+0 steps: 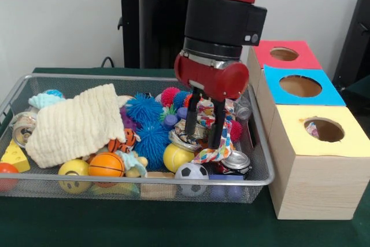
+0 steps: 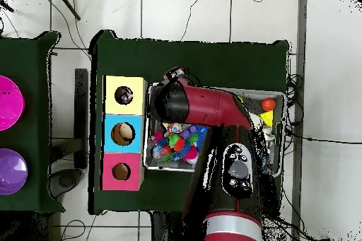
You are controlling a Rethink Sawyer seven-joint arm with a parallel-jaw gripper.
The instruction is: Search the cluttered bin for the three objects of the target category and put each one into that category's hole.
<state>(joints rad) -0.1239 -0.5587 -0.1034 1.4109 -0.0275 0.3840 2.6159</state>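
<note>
gripper (image 1: 203,126): fingers apart, pointing down near the colourful rope toy (image 1: 215,137) by the bin (image 1: 261,166) wall nearest the yellow box (image 1: 324,154) | risk: you lift and the rope snags the can (image 1: 236,161) beside it, or slips free.

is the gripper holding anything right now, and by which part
Cannot be told for sure. The gripper has its jaws apart and pointing down into the bin, near the knotted rope toy, but no lift shows.
</note>
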